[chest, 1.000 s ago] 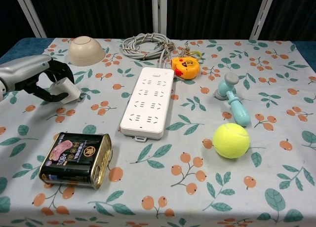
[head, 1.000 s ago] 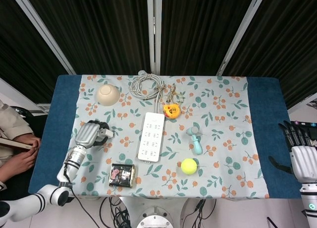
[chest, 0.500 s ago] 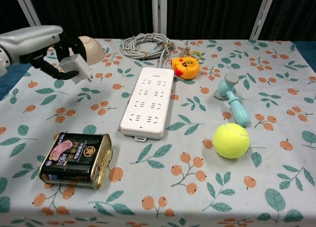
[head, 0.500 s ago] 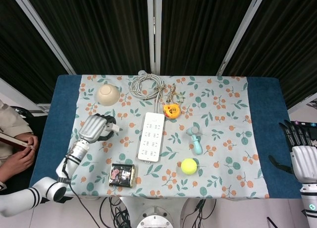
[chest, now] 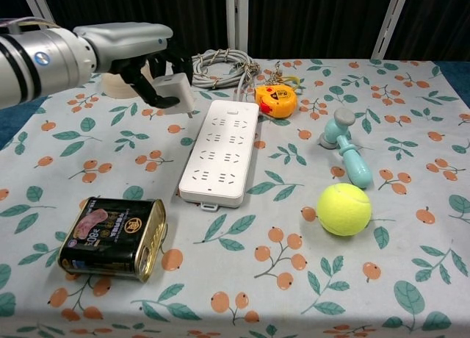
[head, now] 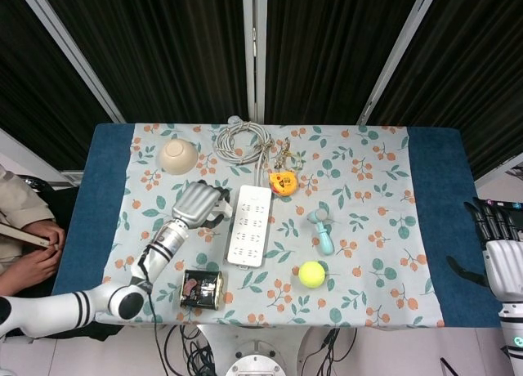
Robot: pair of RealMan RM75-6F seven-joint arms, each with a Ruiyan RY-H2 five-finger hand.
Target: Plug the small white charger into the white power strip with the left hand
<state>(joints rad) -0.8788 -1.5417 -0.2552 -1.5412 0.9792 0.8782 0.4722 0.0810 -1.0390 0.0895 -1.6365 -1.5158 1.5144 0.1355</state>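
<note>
So the left hand (chest: 150,62) has the small white charger (chest: 175,93) pinched in its fingers, up off the cloth and just left of the white power strip (chest: 220,150), near its far end. Pickup looks done; what's left is lining it up over a socket and pushing it in, so it's not plugged yet. The right hand (head: 500,253) sits off the table edge, fingers spread, holding nothing.

Beige bowl (chest: 117,84): mostly hidden behind the left hand (chest: 150,62), chest view.
Small white charger (chest: 175,92): upper part covered by that hand's fingers; a prong shows at the bottom.
Right hand (head: 500,253): cut off by head view's right edge.
</note>
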